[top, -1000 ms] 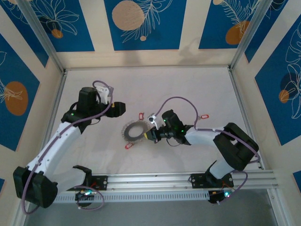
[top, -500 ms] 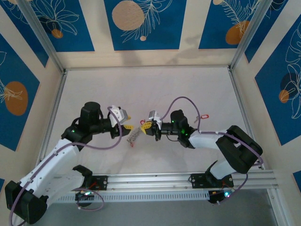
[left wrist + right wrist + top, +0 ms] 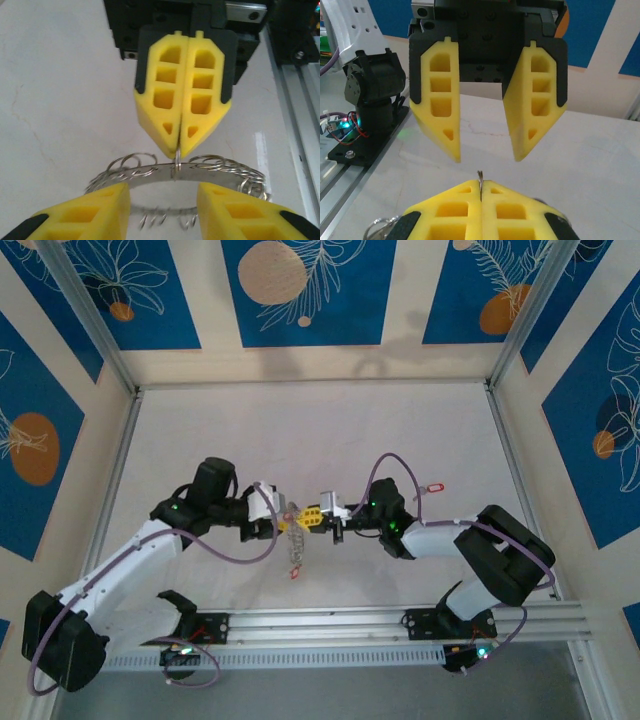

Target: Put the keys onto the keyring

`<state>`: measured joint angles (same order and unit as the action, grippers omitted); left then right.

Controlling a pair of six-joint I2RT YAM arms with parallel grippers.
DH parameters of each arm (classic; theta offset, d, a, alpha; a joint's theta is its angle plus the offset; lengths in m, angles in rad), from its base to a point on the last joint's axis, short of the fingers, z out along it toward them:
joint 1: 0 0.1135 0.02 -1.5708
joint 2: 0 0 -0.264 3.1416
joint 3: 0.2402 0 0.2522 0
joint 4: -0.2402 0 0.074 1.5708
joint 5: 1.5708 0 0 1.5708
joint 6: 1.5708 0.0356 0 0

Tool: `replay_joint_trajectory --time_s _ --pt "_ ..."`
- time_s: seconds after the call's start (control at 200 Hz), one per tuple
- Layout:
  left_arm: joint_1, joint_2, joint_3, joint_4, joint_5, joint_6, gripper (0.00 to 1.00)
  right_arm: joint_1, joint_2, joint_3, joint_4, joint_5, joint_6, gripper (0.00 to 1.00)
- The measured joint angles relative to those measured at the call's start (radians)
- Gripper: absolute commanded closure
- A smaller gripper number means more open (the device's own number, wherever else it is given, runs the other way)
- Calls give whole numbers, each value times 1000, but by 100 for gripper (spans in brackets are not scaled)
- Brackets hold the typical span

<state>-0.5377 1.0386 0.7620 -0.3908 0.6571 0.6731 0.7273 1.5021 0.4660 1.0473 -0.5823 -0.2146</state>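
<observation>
The keyring (image 3: 295, 542) is off the table and hangs edge-on between the two arms. In the left wrist view its silver band (image 3: 150, 172) carries several small wire loops. My right gripper (image 3: 313, 515) is shut on one thin loop at the ring's top (image 3: 480, 176). My left gripper (image 3: 287, 519) faces it with its jaws open. Its fingers (image 3: 80, 215) point at the ring's face, and I cannot tell if they touch it. One red key (image 3: 294, 575) is at the ring's lower end. Another red key (image 3: 432, 487) lies on the table to the right.
The white table (image 3: 300, 430) is walled in by blue patterned panels. An aluminium rail (image 3: 330, 625) with both arm bases runs along the near edge. The purple cables (image 3: 395, 460) arch over the arms.
The right gripper lifted the keyring from flat on the table to hanging. The left arm swung in from the left to meet it, and its jaws narrowed.
</observation>
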Motion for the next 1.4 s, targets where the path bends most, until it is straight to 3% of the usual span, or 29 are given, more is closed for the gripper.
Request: replay_joint_trajectory --time_s 0.33,0.55,0.695,0.755,0.835,0.87,0.905,0.95,1.02,1.175,1.4 --pt "-32 -10 -25 69 15 8 72 9 -1 -2 3 -20 -14 100" --pt "-55 0 -33 73 5 18 88 13 -1 -4 31 -18 -14 100" --pt "-57 7 -34 73 -10 23 89 14 -1 -5 31 -7 -14 100" --pt "-59 10 -34 73 -18 24 100 14 -1 -5 29 -2 -14 100" --pt "-62 11 -34 73 -34 34 100 15 -1 -5 18 7 -15 100" --pt "-63 11 -34 71 -41 35 100 17 -1 -5 12 11 -19 93" --pt "-65 11 -34 68 -50 37 100 18 -1 -5 3 16 -23 80" --pt "-69 11 -33 60 -68 38 100 22 -10 -3 -31 26 -44 71" --pt "-75 11 -22 27 -102 50 100 31 -65 2 -164 47 -118 69" --pt "-155 26 81 -114 -220 138 100 45 -198 50 -449 139 -267 70" --pt "-255 163 272 -296 -376 213 100 55 -246 51 -575 207 -307 78"
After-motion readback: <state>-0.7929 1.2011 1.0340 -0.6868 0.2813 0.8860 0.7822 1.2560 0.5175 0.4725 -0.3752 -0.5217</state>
